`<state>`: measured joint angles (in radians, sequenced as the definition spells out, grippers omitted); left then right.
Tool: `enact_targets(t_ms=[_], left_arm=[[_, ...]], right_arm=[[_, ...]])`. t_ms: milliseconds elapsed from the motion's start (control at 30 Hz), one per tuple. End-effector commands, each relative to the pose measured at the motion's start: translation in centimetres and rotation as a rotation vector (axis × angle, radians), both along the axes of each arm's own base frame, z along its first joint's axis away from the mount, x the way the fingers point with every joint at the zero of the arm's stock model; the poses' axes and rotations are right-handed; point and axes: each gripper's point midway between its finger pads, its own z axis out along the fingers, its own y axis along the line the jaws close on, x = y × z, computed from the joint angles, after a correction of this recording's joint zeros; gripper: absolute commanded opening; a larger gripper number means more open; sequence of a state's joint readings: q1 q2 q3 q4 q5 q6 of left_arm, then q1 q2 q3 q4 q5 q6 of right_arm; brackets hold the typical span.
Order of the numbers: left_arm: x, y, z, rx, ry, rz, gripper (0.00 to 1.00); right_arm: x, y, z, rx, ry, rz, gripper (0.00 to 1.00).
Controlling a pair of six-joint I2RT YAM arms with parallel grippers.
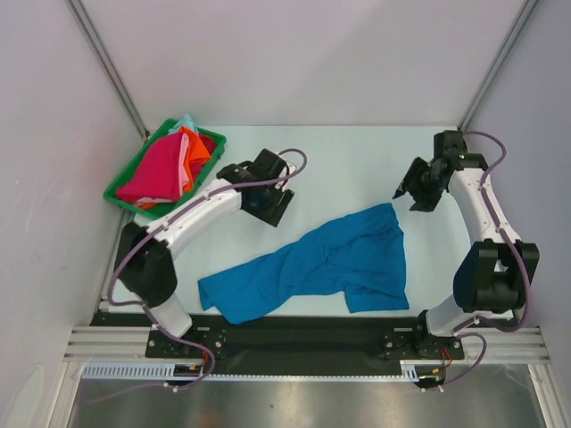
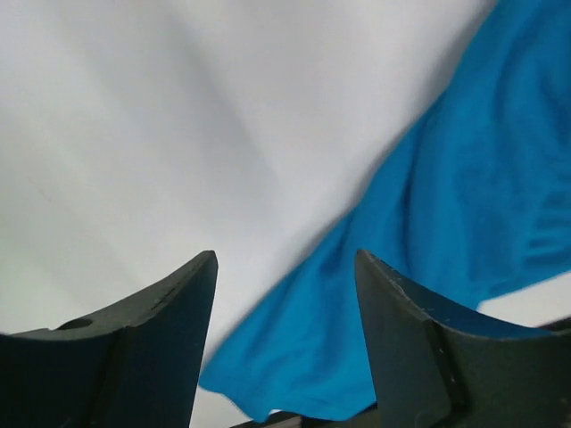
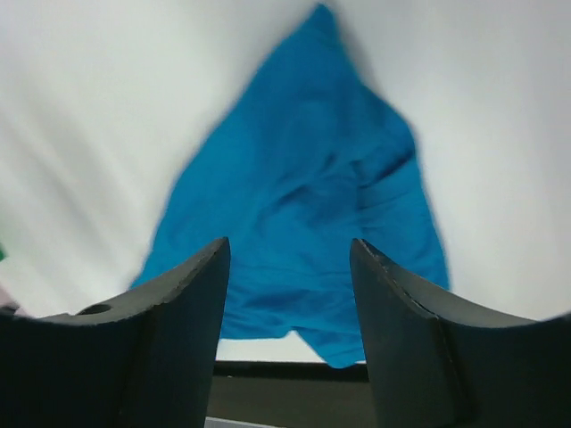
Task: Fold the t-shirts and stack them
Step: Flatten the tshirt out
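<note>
A large bright blue t-shirt (image 1: 321,263) lies crumpled across the near middle of the table. It also shows in the left wrist view (image 2: 446,241) and in the right wrist view (image 3: 303,196). Magenta (image 1: 153,169), orange (image 1: 194,152) and mint (image 1: 186,121) t-shirts lie heaped in the green tray (image 1: 119,191) at the back left. My left gripper (image 1: 275,211) is open and empty, above the table just beyond the blue shirt's left part. My right gripper (image 1: 409,198) is open and empty, raised beyond the shirt's far right corner.
Grey walls and slanted frame poles close in the back and sides. The black mounting rail (image 1: 303,334) runs along the near edge, just below the shirt's hem.
</note>
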<state>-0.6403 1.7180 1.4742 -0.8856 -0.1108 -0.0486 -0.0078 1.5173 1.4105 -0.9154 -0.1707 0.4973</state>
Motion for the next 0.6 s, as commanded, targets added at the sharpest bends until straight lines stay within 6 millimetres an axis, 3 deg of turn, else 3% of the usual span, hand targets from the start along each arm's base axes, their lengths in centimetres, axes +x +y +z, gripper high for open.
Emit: enact_targets(t_ms=[0,33,67,100,133,167,233,267,367,567], left_arm=[[-2.6,-1.1,6.9,-0.230,-0.096,0.058,0.69],[-4.1,-0.8,5.8,-0.253,-0.062,0.055,0.69],[-6.0,-2.6,5.5,-0.345,0.000,-0.010,0.69],[-7.1,-2.9,4.8,-0.369,0.034,-0.009,0.68],[-8.9,-2.6,2.9,-0.357,0.078,-0.022,0.68],[-9.4,-3.2,2.2,-0.366,0.071,-0.047,0.68],[-11.7,-3.6,-0.3,-0.315,0.112,-0.094,0.64],[-12.3,-3.8,-1.4,-0.292,0.131,-0.107,0.61],[-13.9,-5.1,-3.9,-0.282,0.218,-0.122,0.49],[-13.3,-7.2,-6.5,-0.269,0.259,-0.123,0.57]], right_arm=[[-2.0,-1.7,0.4,-0.033,0.027,0.059,0.62],[-3.0,-1.4,-0.4,-0.028,0.046,0.075,0.63],[-3.6,-0.3,-0.7,-0.021,0.039,0.103,0.63],[-4.2,0.6,-0.9,-0.010,0.033,0.122,0.63],[-6.0,2.4,-1.9,0.039,0.054,0.163,0.63],[-6.8,4.2,-2.3,0.066,0.059,0.210,0.63],[-8.6,6.3,-3.5,0.143,0.097,0.221,0.63],[-9.7,6.6,-5.6,0.157,0.128,0.216,0.63],[-11.2,6.7,-8.5,0.218,0.168,0.166,0.56],[-11.4,5.4,-11.0,0.193,0.228,0.143,0.54]])
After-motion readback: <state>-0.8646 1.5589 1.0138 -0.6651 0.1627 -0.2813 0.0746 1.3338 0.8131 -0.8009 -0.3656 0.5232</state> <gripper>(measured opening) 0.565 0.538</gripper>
